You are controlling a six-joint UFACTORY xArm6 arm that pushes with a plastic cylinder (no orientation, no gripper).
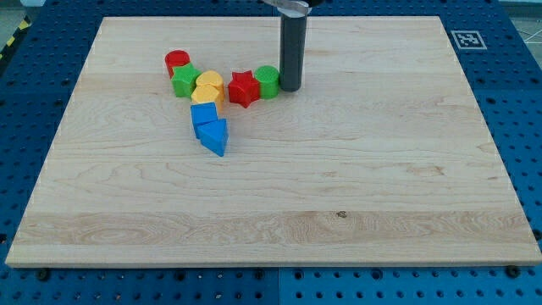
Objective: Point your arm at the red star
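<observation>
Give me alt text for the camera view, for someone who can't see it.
My tip rests beside a green cylinder, which touches the red star on a wooden board. Further left cluster yellow, green, red and two blue blocks.

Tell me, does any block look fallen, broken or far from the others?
Nothing stands out. All blocks sit bunched near the view's top left, from the red cylinder to the blue triangle. My tip stands beside the green cylinder, right of the red star.
</observation>
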